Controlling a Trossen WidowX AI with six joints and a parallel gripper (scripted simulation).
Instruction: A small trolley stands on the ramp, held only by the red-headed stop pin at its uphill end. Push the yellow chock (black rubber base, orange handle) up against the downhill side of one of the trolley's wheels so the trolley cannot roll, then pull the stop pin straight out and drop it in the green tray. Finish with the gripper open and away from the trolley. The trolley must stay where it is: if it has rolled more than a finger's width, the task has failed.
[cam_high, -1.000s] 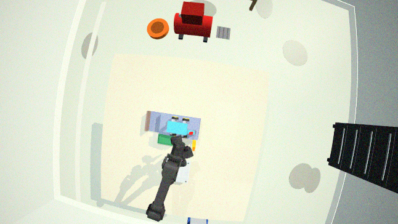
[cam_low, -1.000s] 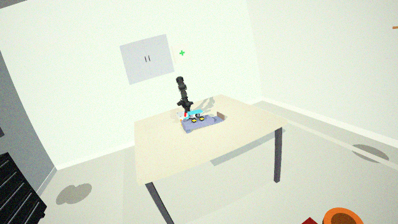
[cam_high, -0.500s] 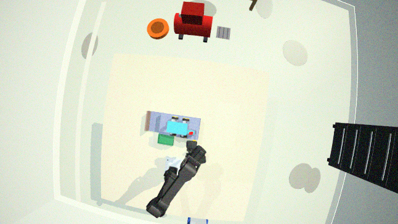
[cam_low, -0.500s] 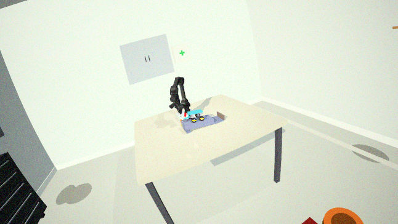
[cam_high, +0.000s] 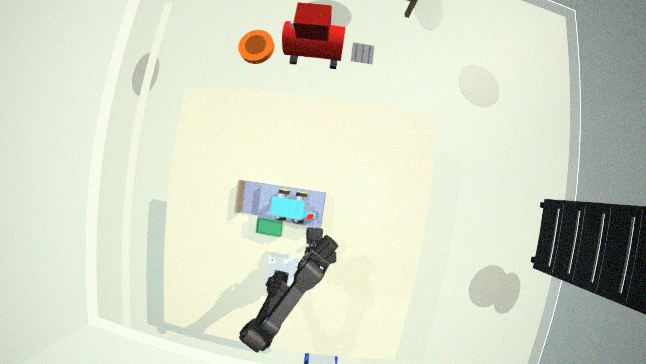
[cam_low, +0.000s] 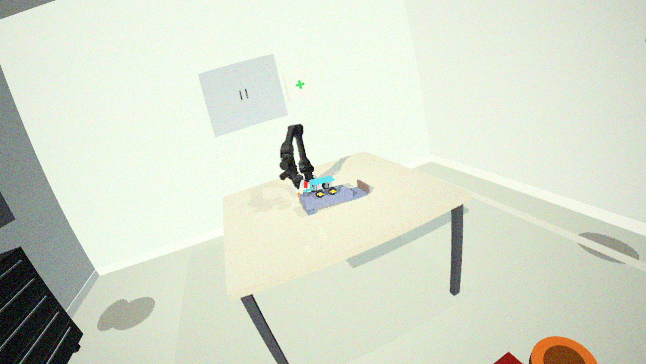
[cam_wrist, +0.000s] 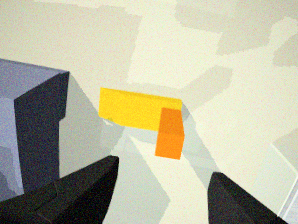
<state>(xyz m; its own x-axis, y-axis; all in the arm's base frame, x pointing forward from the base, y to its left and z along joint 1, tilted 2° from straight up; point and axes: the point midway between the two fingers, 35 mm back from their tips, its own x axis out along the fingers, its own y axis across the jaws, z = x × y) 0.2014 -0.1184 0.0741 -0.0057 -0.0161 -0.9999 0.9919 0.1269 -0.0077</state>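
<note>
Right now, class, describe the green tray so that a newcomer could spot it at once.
Find the blue-grey ramp on the pale table. Close beside its long edge, on the robot arm's side, sits the green tray. It is a low rectangle, the only green thing by the ramp; the trolley is bright cyan.
</note>
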